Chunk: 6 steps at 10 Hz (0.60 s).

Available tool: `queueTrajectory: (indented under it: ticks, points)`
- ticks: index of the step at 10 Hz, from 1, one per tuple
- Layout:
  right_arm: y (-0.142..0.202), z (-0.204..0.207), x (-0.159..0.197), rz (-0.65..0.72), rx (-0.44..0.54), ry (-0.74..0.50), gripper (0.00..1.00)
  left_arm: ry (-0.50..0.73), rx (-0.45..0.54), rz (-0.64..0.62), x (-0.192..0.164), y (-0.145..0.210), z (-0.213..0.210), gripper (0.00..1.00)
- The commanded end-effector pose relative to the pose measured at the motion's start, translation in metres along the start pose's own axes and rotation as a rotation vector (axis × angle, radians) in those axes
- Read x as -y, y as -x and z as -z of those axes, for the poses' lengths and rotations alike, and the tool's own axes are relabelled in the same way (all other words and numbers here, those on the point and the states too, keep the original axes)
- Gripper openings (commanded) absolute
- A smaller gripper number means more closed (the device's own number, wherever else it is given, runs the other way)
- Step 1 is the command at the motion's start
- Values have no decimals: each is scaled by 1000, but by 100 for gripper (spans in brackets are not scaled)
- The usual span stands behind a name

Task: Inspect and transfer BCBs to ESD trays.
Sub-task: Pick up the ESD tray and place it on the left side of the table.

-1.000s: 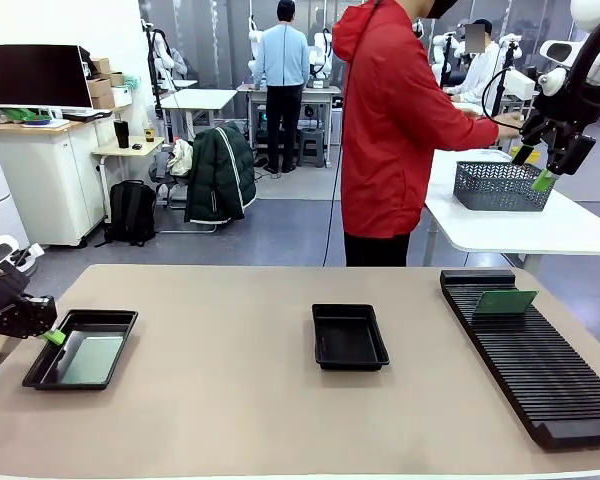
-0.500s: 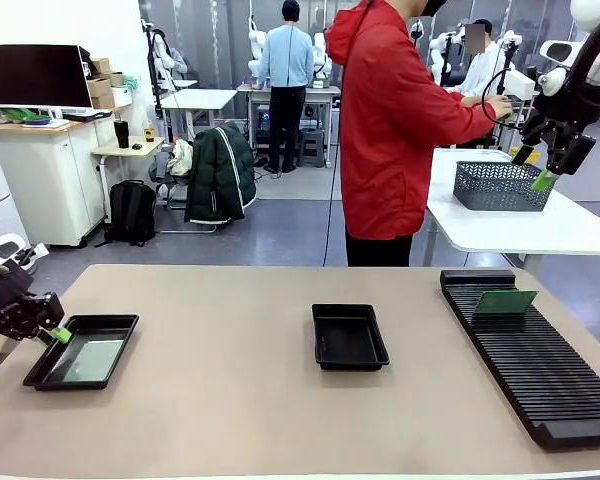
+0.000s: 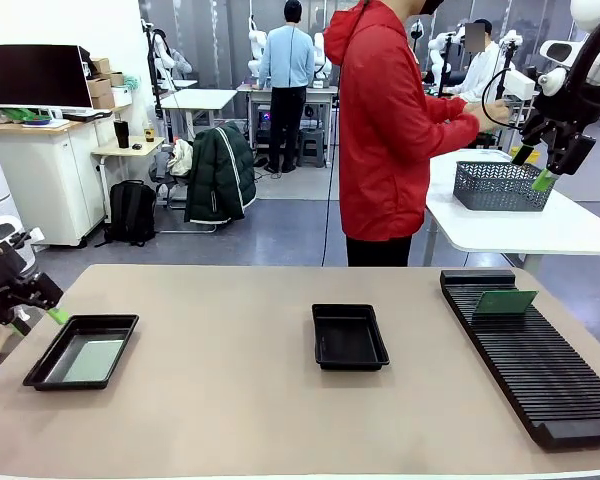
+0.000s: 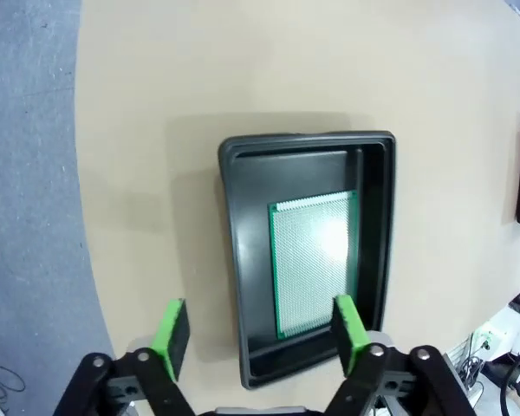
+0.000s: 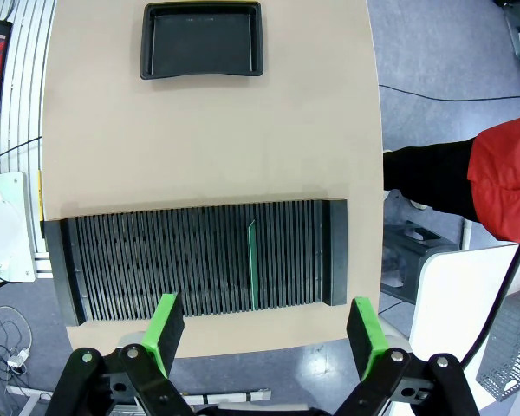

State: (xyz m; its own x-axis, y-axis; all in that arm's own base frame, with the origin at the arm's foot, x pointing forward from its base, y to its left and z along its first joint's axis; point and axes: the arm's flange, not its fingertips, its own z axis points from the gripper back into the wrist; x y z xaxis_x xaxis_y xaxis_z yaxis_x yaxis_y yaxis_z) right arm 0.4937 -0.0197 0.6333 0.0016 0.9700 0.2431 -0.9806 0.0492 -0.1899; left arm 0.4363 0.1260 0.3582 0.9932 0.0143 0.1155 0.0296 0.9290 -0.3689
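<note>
The left ESD tray (image 3: 125,345) lies at the table's left end with a green BCB (image 3: 88,360) flat on its floor. My left gripper (image 3: 38,318) hovers open just off that tray's left edge. From the left wrist view, the gripper (image 4: 260,334) is above the tray (image 4: 234,260) and the board (image 4: 316,260), its jaws wide apart and holding nothing. A second ESD tray (image 3: 349,338) sits bare at mid-table. Another BCB (image 3: 506,301) stands in the ribbed rack (image 3: 535,360). My right gripper (image 3: 535,167) hangs open high at the right, looking down on the rack (image 5: 199,251), its upright board (image 5: 252,264) and the bare tray (image 5: 203,39).
A person in a red jacket (image 3: 390,130) stands beyond the far edge, turned toward a white side table holding a grey mesh basket (image 3: 500,185). Bare tabletop stretches between the two trays and along the front edge.
My left gripper has opened wide and lifted up and back to the left of the tray, with the board lying inside. The person's hands moved near the side table. The right arm stayed still.
</note>
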Motion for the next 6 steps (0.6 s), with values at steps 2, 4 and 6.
queueTrajectory:
  ticks: [2,4,6]
  points:
    - [1,0,0,1,0,0,100,-66,-80,14,26,-6,-39,100]
    - [1,0,0,1,0,0,100,-126,-114,8,42,-11,-58,100]
    - [1,0,0,1,0,0,100,-169,-147,20,55,-13,-72,100]
